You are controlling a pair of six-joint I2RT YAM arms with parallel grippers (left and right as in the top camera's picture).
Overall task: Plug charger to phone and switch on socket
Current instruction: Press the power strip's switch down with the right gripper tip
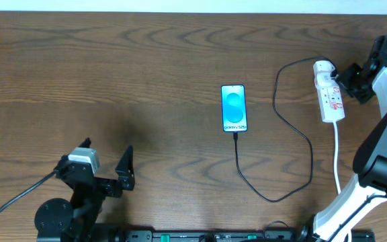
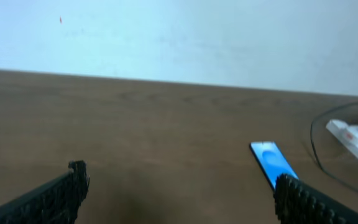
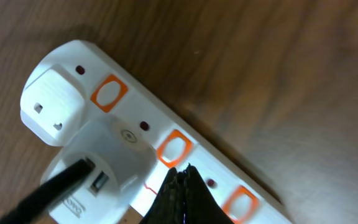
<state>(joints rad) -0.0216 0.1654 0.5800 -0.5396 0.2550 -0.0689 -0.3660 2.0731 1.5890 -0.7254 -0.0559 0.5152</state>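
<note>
I'm hovering my right gripper (image 3: pixel 180 183), tips pinched together, over the power strip (image 1: pixel 330 94), just beside an orange switch (image 3: pixel 174 148) | strip running lengthwise away from me | phone (image 1: pixel 234 107) lying well left of the strip, charger cable (image 1: pixel 294 128) meeting its near end | left gripper (image 1: pixel 106 161) gaping, farther off

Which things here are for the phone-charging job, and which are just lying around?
For the job:
phone
black charger cable
white socket
right gripper, at the socket

Not for the job:
wooden table
pale wall
left gripper, open, off to the side
</note>
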